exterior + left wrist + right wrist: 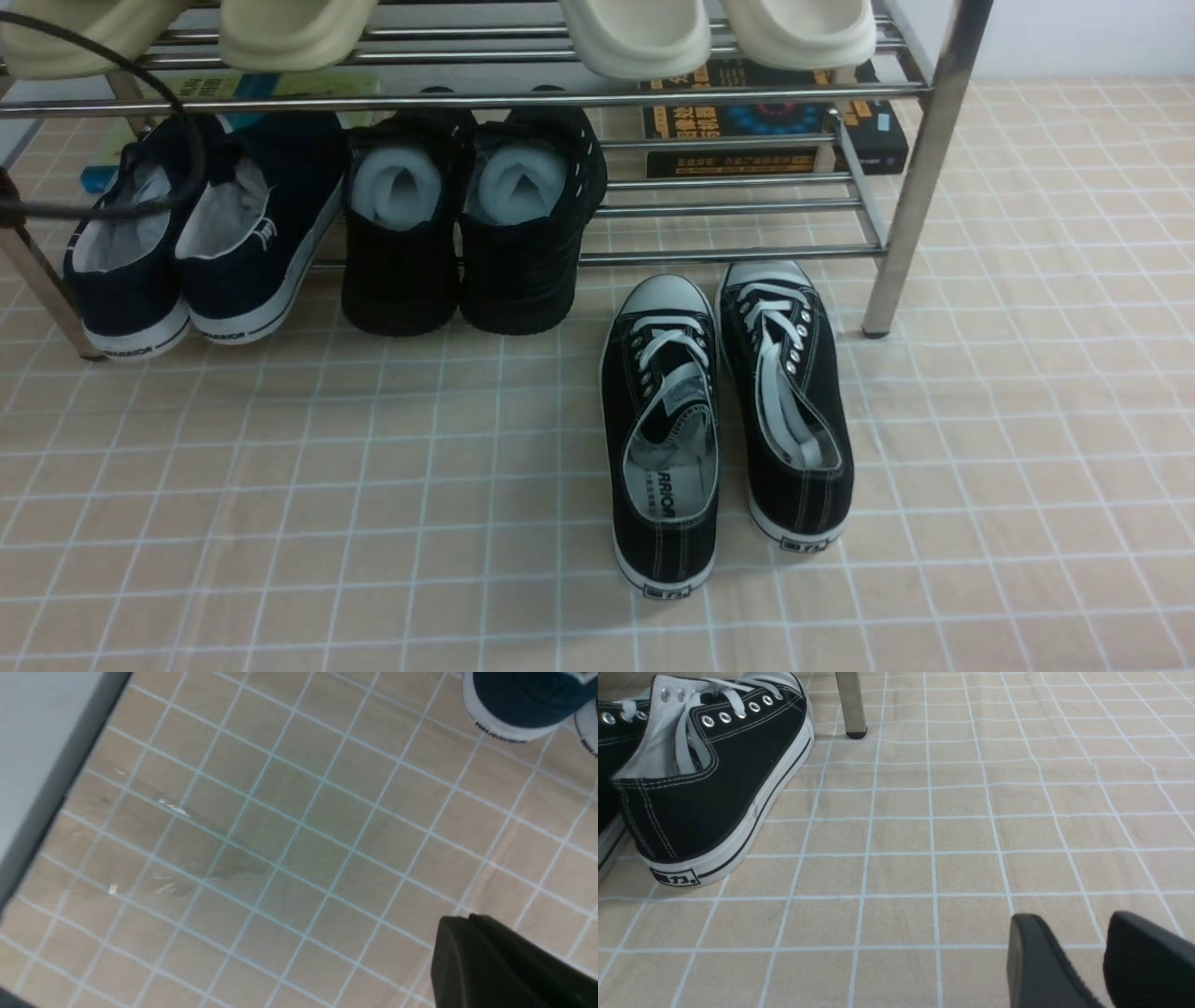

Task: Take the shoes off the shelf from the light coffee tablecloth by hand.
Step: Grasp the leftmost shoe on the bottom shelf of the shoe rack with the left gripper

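The navy-blue shoes [196, 243] stand side by side on the lower tier of the steel shelf [920, 168], at its left end, heels toward me. Their white-soled heels [518, 700] show in the left wrist view. My left gripper [460, 919] is shut and empty, hovering over the light coffee tablecloth [299, 835] a way in front of those heels. My right gripper [1073, 919] is open with nothing between its fingers, low over the cloth [948, 835], to the right of the shelf leg [850, 704]. Neither gripper shows in the front view.
Black lace-up sneakers [719, 420] stand on the cloth in front of the shelf, near my right gripper [705, 779]. All-black foam-stuffed shoes [471, 224] sit next to the navy pair. Cream slippers [635, 37] fill the upper tier. Books [775, 121] lie behind. A black cable [187, 140] hangs at left.
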